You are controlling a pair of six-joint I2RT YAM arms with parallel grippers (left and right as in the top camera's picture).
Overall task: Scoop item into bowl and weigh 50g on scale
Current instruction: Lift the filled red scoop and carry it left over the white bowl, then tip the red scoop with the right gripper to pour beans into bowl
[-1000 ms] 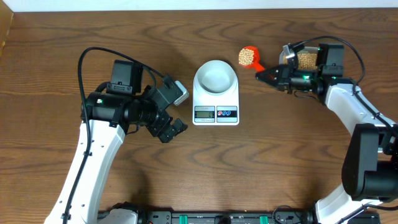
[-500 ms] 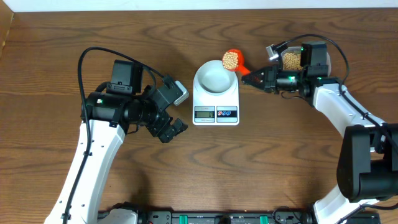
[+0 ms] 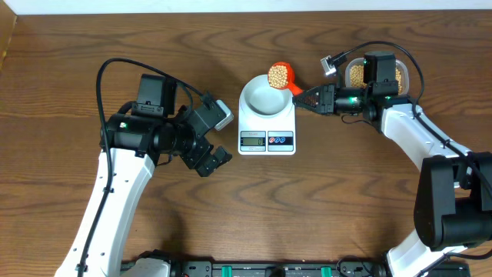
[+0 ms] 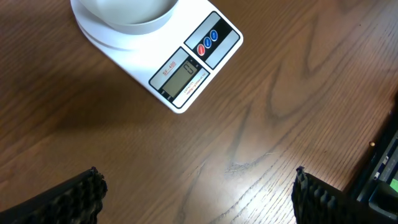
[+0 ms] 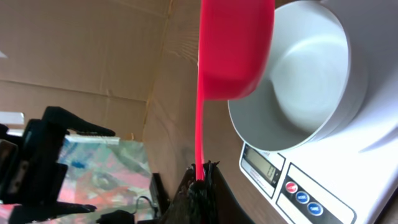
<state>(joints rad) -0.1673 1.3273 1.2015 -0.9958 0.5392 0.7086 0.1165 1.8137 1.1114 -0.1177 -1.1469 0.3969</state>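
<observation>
The white scale (image 3: 267, 131) stands mid-table with the empty bowl (image 3: 264, 98) on it. A red scoop (image 3: 295, 89) heaped with tan beans (image 3: 278, 75) hangs level over the bowl's far right rim. My right gripper (image 3: 306, 98) is shut on the scoop's handle. In the right wrist view the scoop's red underside (image 5: 236, 50) hovers beside the bowl (image 5: 298, 74), and the handle runs down into the shut gripper (image 5: 202, 177). My left gripper (image 3: 212, 159) stands open and empty, left of the scale (image 4: 186, 68), with its fingers (image 4: 81, 196) wide apart over bare wood.
A clear tub of beans (image 3: 355, 74) sits at the far right, mostly hidden under my right arm. A brown wall or box edge (image 3: 6, 38) runs along the far left. The scale's display (image 4: 180, 73) and three round buttons (image 4: 209, 42) face the front edge.
My right gripper has carried the loaded scoop leftward from beside the tub to over the bowl's rim. The left arm has not moved.
</observation>
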